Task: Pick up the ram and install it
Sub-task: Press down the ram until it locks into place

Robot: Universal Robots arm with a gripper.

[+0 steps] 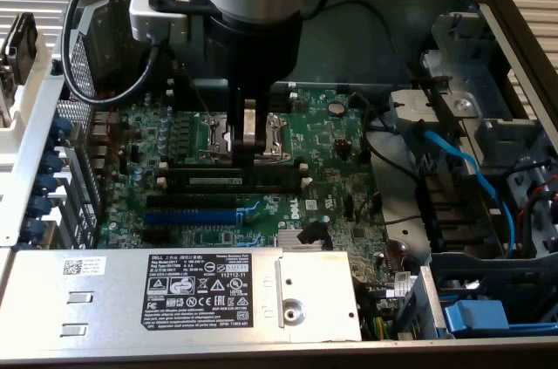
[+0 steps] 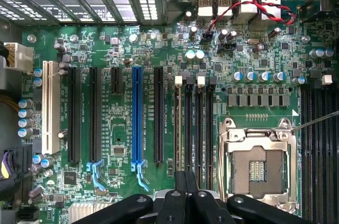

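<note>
Claw: the gripper (image 1: 250,146) hung over the motherboard (image 1: 323,138), its fingers clenched together with nothing seen between them; in the wrist view the fingertips (image 2: 186,192) sat closed at the near ends of the memory slots (image 2: 204,123).
Claw position: just above the processor socket (image 1: 244,135), on the side toward the memory slots.
Ram: the ram (image 1: 235,180), a dark green stick with a white label strip, lay lengthwise in the row of memory slots just beside the processor socket, directly below the gripper's tips. Whether it was fully seated, I could not tell.
Blue slot: a blue expansion slot (image 1: 190,215) ran parallel to the ram, on the far side of it from the processor socket.
Power supply: a grey box with a black label (image 1: 209,292) sat beyond the blue slot from the socket.
Cable: a light blue cable (image 1: 471,168) ran well apart from the socket, toward the exterior view's right.
</note>
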